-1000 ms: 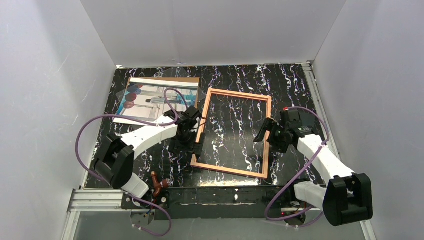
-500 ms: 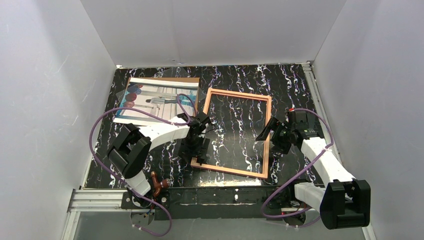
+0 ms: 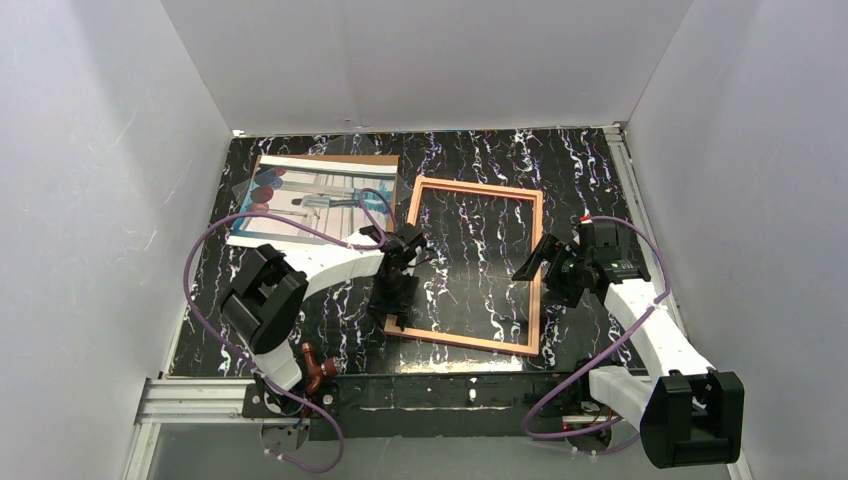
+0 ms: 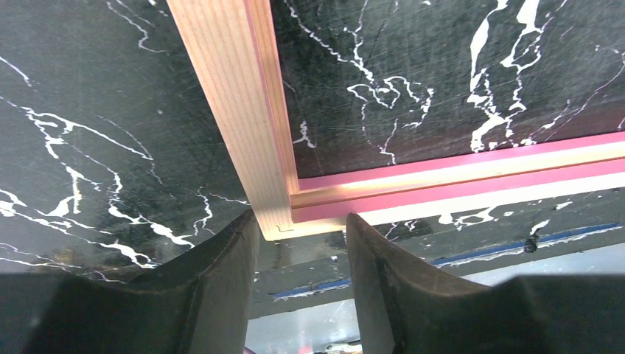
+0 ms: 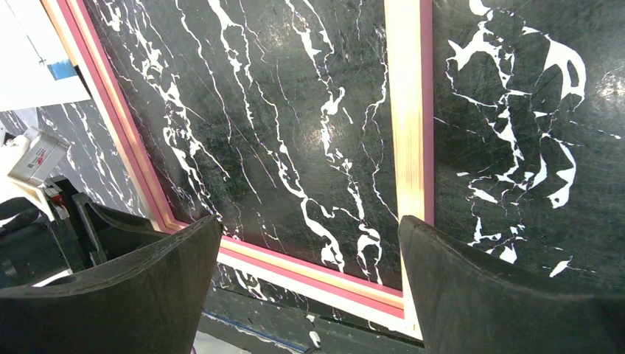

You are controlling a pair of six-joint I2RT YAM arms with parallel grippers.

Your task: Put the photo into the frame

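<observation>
Frame (image 3: pixel 480 186) looks copper overhead; wrist views reveal its pink inner lip.

One frame (image 3: pixel 480 187), one photo (image 3: pixel 310 200), one backing board (image 3: pixel 384 159), one left arm (image 3: pixel 330 265), one right arm (image 3: pixel 650 320).

White arms (image 3: pixel 330 266) — black joints (image 3: pixel 262 300), purple cables (image 3: pixel 199 262)

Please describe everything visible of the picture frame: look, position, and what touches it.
The frame is a large, thin rectangle, copper-orange from above. Close up, its rails look like pale grained wood with pink edges. It lies flat, slightly skewed, on the black marbled table, which shows through its opening. The left gripper straddles its near left corner; whether they touch cannot be told. The right gripper, jaws wide, hangs over its right rail.
</observation>
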